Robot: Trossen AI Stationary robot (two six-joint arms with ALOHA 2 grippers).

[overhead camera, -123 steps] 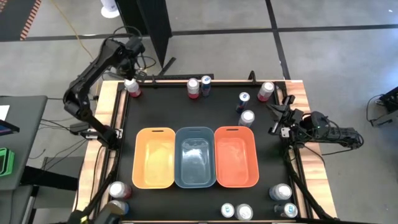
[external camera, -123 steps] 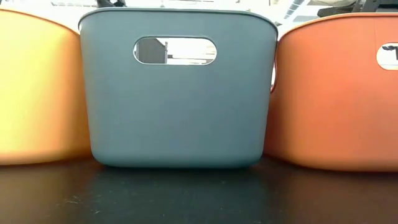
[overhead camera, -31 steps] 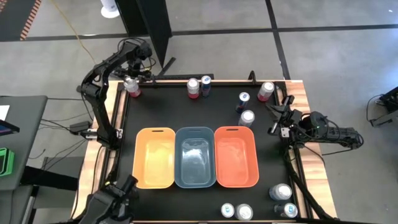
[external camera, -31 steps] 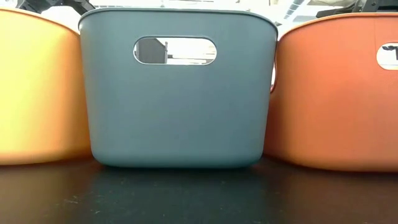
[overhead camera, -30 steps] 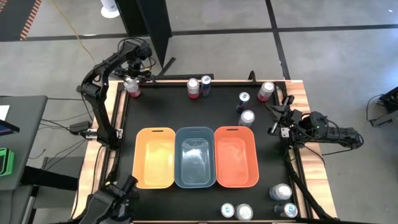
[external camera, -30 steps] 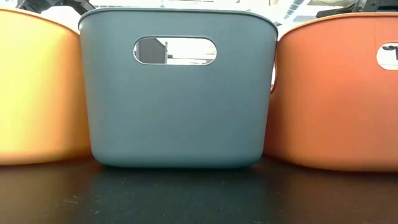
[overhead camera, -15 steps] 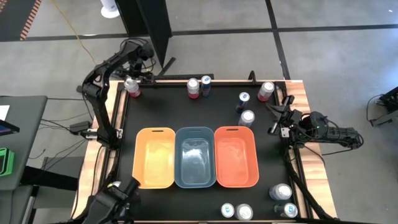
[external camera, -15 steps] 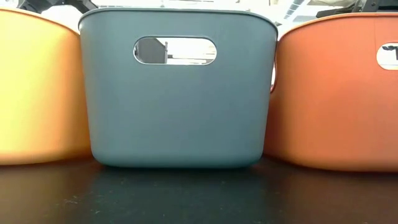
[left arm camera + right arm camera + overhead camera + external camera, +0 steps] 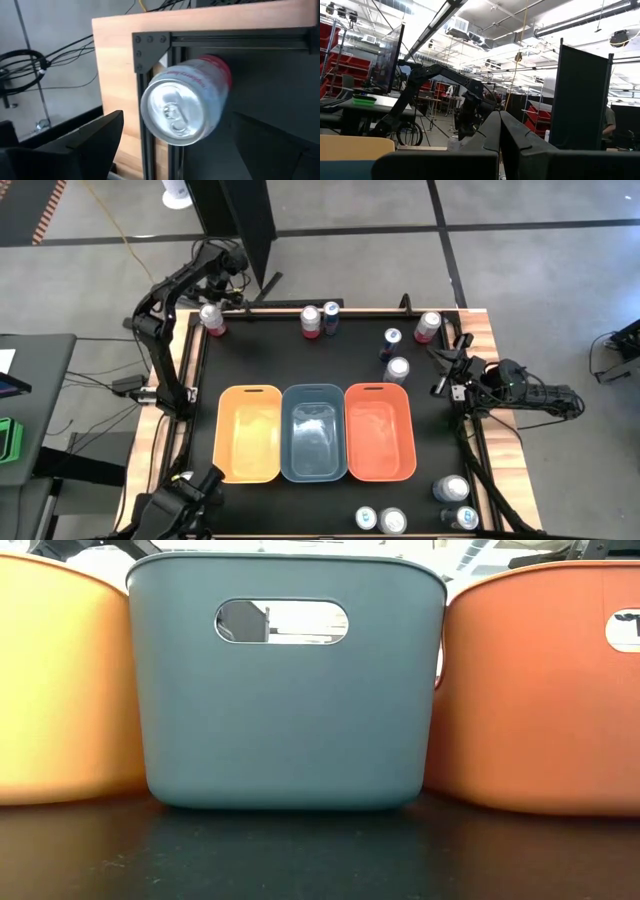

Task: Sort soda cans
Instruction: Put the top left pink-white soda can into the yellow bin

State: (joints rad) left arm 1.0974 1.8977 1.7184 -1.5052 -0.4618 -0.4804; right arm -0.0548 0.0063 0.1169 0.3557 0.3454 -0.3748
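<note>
A soda can (image 9: 210, 317) with a silver top and a silver-and-red body (image 9: 186, 100) stands upright on its base in the table's far left corner. My left gripper (image 9: 215, 296) hangs above it, open. Its fingers (image 9: 87, 145) are still higher than the can, without touching it. More soda cans stand along the far edge: a red one (image 9: 311, 321), a blue one (image 9: 331, 314) and a red one (image 9: 428, 326). My right gripper (image 9: 446, 366) waits shut at the table's right edge, seen along its fingers (image 9: 500, 132).
Three bins sit side by side mid-table: orange (image 9: 248, 433), blue-grey (image 9: 314, 432), red-orange (image 9: 380, 430). Other cans stand right of the bins (image 9: 398, 368) and at the near right corner (image 9: 452, 488). A dark bulky object (image 9: 180, 502) covers the near left corner.
My left gripper has come down over the can in the far left corner and opened. The can has kept its place.
</note>
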